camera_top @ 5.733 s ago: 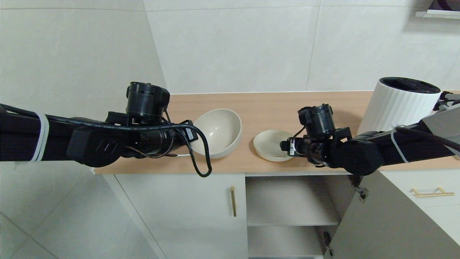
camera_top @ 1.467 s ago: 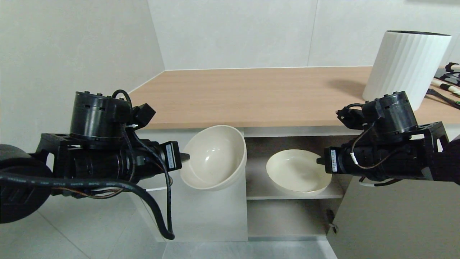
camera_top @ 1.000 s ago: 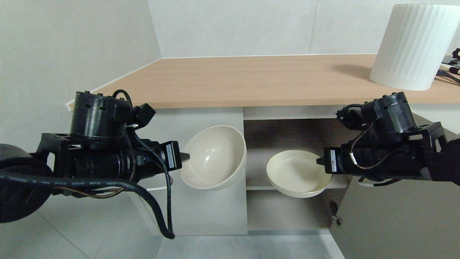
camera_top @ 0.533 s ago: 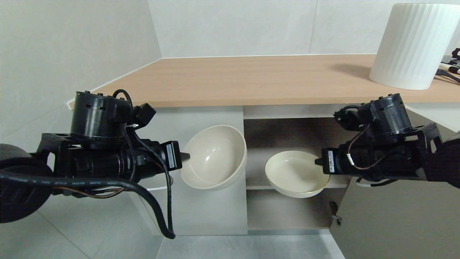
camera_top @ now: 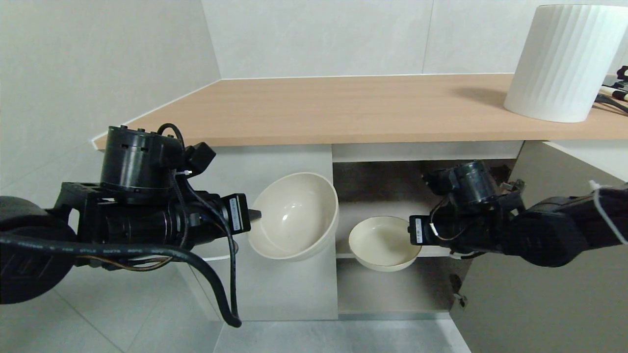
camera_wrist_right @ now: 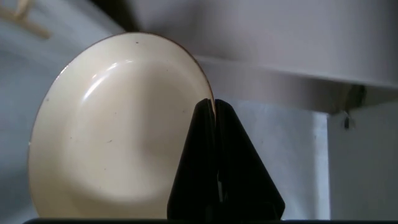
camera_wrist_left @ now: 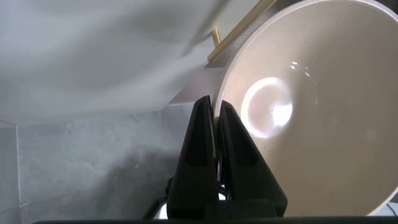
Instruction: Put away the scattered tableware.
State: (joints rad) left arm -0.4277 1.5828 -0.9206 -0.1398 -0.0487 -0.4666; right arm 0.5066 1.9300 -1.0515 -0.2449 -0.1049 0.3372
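Observation:
My left gripper is shut on the rim of a large cream bowl, held in the air before the closed left cabinet door. In the left wrist view the bowl shows tilted, its rim pinched between the fingers of the left gripper. My right gripper is shut on the rim of a small cream dish, held at the front edge of the open cabinet's middle shelf. The right wrist view has the dish clamped by the right gripper.
A wooden countertop runs above the cabinet, with a tall white ribbed container at its right and utensils beyond. The right cabinet door stands open. A lower shelf space lies beneath. Grey floor tiles are below.
Over the earlier frames the camera dropped from above the countertop to cabinet level. In the last half second my right arm moved forward and left, carrying the dish toward the shelf. The left arm barely shifted.

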